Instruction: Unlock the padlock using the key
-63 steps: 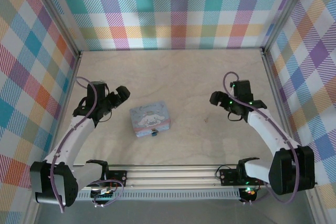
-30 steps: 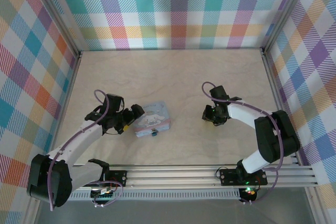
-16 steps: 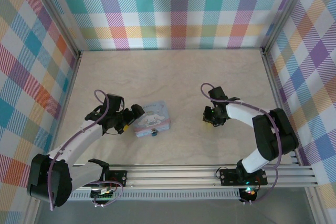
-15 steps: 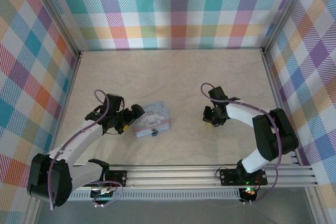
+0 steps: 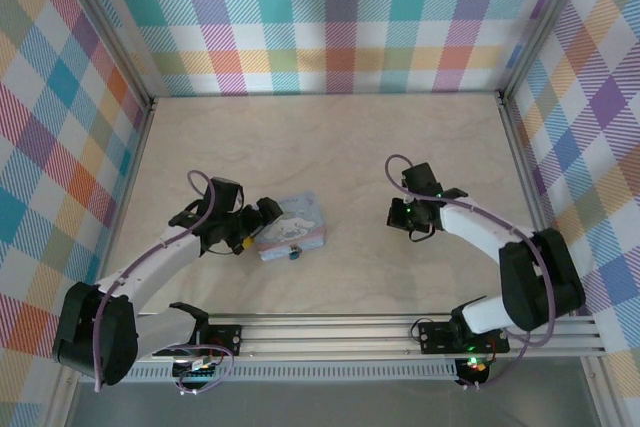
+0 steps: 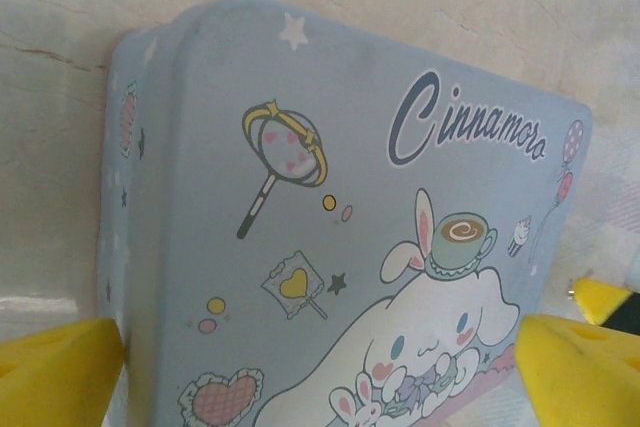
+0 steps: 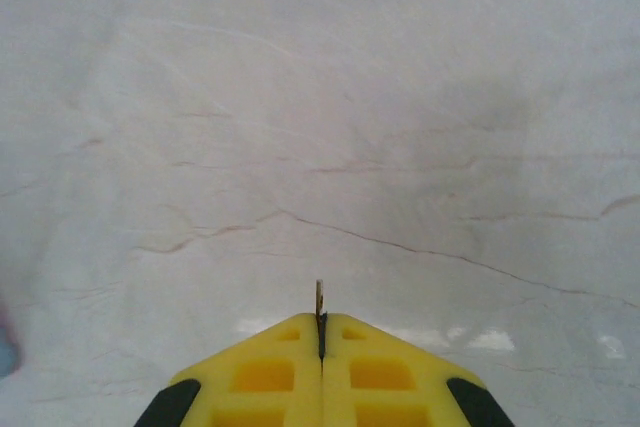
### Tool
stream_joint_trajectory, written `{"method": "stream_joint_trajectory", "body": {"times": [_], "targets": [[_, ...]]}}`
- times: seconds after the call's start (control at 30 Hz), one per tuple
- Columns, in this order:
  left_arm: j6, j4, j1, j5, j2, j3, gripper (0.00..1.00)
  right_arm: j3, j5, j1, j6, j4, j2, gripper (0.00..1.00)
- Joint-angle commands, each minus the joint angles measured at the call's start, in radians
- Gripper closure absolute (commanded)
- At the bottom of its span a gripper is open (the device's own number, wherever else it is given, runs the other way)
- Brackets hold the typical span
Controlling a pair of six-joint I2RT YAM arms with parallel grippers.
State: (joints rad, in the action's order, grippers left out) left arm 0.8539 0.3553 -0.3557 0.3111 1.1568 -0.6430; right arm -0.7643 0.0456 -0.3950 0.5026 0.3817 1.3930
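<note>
Left arm: my white-and-black limb, stretched forward and to the right. My left gripper (image 5: 255, 225) is spread wide, yellow fingertips (image 6: 55, 372) far apart.
Right arm: elbow folded, wrist pointing left. My right gripper (image 7: 320, 325) is pressed closed, pinching a thin metal key (image 7: 319, 297) edge-on.

the pale blue tin (image 6: 190, 127) carries "cinnamoro" in dark script on its lid (running to the edge).

Right gripper (image 7: 321, 321) closed onto key (image 7: 319, 296), frame centre-right; left gripper (image 5: 256, 227) crept right around tin's (image 5: 292, 222) left edge.
</note>
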Motion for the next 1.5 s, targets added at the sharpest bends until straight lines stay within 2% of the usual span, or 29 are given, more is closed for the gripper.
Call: {"method": "stream_joint_trajectory", "body": {"times": [0.0,0.27,0.5,0.57,0.7,0.77,0.87,1.03,1.13,1.23,1.33,1.47], "targets": [[0.046,-0.065,-0.028,0.039,0.013,0.009,0.0,0.011,0.058,-0.013,-0.144,-0.053,-0.074,1.0],[0.102,-0.183,-0.103,0.054,0.094,-0.036,0.0,0.067,0.147,-0.052,-0.295,-0.185,-0.241,1.0],[0.095,-0.278,-0.137,0.066,0.149,-0.073,0.01,0.099,0.267,-0.08,-0.334,-0.301,-0.285,1.0],[0.046,-0.254,-0.137,0.052,0.131,-0.096,0.04,0.099,0.313,-0.088,-0.335,-0.329,-0.29,1.0],[-0.133,-0.104,-0.136,-0.056,0.036,-0.171,0.08,0.101,0.402,-0.101,-0.334,-0.387,-0.295,1.0],[-0.207,-0.042,-0.137,-0.075,-0.003,-0.204,0.12,0.098,0.408,-0.109,-0.336,-0.4,-0.294,1.0],[-0.251,-0.067,-0.138,-0.002,-0.026,-0.232,0.19,0.097,0.438,-0.118,-0.358,-0.428,-0.295,0.99],[-0.267,-0.25,-0.148,0.229,0.003,-0.256,0.34,0.091,0.511,-0.129,-0.387,-0.466,-0.275,0.98],[-0.319,-0.281,-0.181,0.297,0.023,-0.285,0.37,0.08,0.548,-0.138,-0.386,-0.482,-0.259,0.98],[-0.34,-0.307,-0.214,0.34,0.045,-0.308,0.42,0.055,0.531,-0.156,-0.399,-0.456,-0.242,0.98],[-0.331,-0.316,-0.239,0.334,0.072,-0.32,0.48,0.042,0.489,-0.174,-0.416,-0.437,-0.236,0.99],[-0.303,-0.321,-0.252,0.319,0.097,-0.323,0.49,0.044,0.439,-0.195,-0.433,-0.439,-0.244,0.99]]}}
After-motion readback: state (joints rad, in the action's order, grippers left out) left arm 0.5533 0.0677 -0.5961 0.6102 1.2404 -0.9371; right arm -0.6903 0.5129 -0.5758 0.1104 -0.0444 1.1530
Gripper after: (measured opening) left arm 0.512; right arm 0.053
